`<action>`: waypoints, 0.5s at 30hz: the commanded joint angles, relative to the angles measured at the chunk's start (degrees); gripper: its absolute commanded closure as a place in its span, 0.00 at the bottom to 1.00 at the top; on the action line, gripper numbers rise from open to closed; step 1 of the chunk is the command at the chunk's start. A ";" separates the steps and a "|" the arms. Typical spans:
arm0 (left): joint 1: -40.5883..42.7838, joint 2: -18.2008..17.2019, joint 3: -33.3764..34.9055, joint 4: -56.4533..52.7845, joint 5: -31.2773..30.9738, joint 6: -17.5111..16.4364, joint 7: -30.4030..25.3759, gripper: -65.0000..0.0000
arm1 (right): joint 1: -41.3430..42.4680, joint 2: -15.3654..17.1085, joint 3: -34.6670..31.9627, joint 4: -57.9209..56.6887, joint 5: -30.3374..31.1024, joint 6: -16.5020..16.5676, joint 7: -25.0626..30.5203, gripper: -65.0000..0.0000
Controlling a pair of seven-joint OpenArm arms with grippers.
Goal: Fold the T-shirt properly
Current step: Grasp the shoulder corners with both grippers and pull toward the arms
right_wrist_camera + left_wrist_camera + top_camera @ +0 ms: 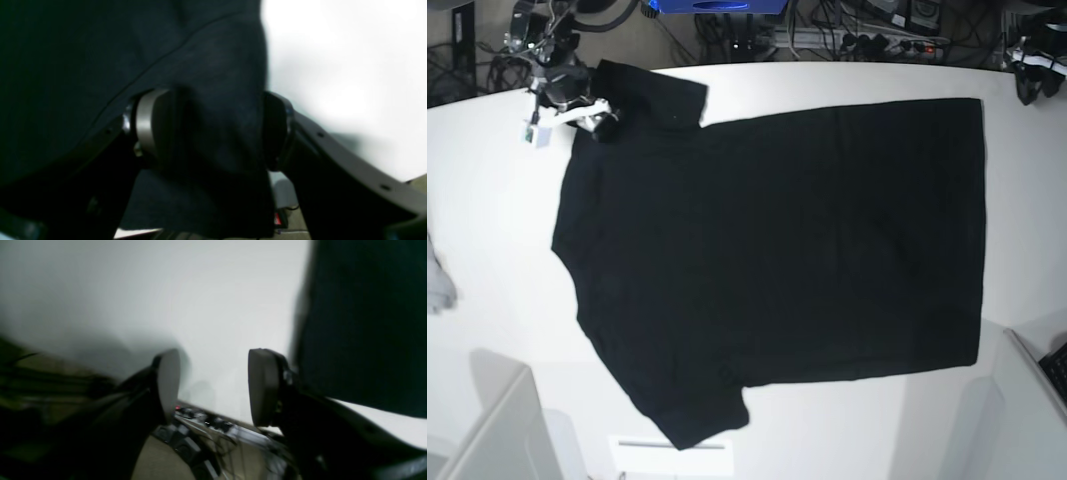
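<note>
Right now my right gripper (pixel 206 130) is closing on a fold of the T-shirt (pixel 100 66): in the right wrist view black cloth fills the gap between its 2 pads (pixel 148 123) and hangs below them. My left gripper (pixel 213 386) is spread, with nothing between its pads (pixel 263 386); white surface (pixel 166 290) shows through the gap, and a dark edge of the T-shirt sits just beside the pad on the right of that view.

From the base view, the T-shirt (pixel 777 260) lies flat and plain-side up across the surface (pixel 487 200), its collar end toward the left of the view and its hem toward the right. 1 sleeve lies at the near edge, low in the picture. The other sleeve is at the far left corner, where the right gripper (pixel 597 120) meets it. A pale grey cloth (pixel 437 280) pokes in at the left edge, well apart from the T-shirt. Cables (pixel 847 30) crowd the floor beyond the far edge.
</note>
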State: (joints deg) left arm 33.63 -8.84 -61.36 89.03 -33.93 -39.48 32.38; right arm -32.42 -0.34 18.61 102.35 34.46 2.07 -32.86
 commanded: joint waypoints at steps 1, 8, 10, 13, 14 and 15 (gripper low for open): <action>0.70 -0.87 0.31 0.68 -0.92 -0.52 -1.13 0.51 | -1.20 -0.32 -0.63 -0.59 -0.30 -0.79 -4.46 0.47; 0.18 1.76 3.03 0.33 -0.92 -0.52 -1.04 0.51 | -1.11 -0.23 -0.11 -0.76 -0.30 -0.79 -4.72 1.00; -0.44 2.29 4.44 -0.02 -0.92 -0.52 -1.04 0.51 | -1.11 -0.23 -0.11 -0.76 -0.30 -0.79 -4.72 1.00; -0.88 2.99 6.20 -2.22 -0.92 -0.52 -1.04 0.51 | -1.20 -0.23 -0.11 -0.76 -0.30 -0.79 -4.72 1.00; -0.97 2.99 6.73 -2.75 -0.92 -0.52 -1.04 0.51 | -1.20 -0.23 -0.19 -0.76 -0.30 -0.79 -4.72 1.00; -0.97 2.99 7.25 -3.19 -0.92 -0.52 -1.04 0.51 | -1.20 -0.23 -0.19 -0.76 -0.30 -0.79 -4.72 1.00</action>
State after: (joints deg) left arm 31.94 -5.19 -53.82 85.30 -34.61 -39.53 31.42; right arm -32.91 -0.64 18.52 101.82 34.79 1.98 -35.03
